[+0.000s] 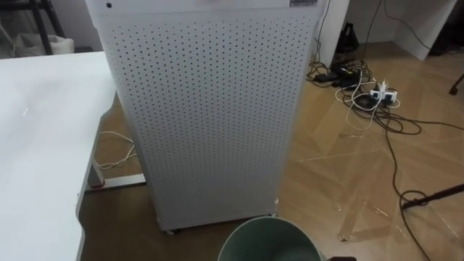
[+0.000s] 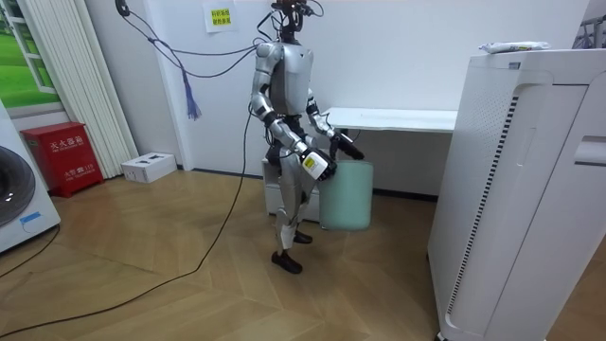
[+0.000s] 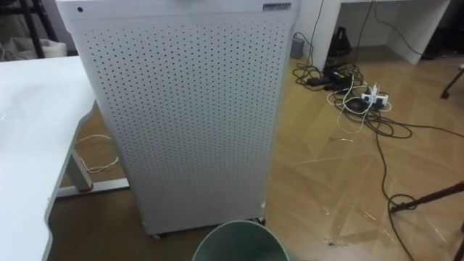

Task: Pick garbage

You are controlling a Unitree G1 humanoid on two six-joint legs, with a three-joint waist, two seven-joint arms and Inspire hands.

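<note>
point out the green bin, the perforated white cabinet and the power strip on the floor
green bin (image 2: 348,201): room view, its side wall
perforated white cabinet (image 1: 210,109): left eye view, middle of its front panel
power strip (image 1: 384,93): left eye view, its white body

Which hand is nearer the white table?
Left. The left hand is near the white table; the right hand is at the bin's side away from the table.

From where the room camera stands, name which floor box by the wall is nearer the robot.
The low white box; the taller red box stands farther toward the room view's left.
</note>
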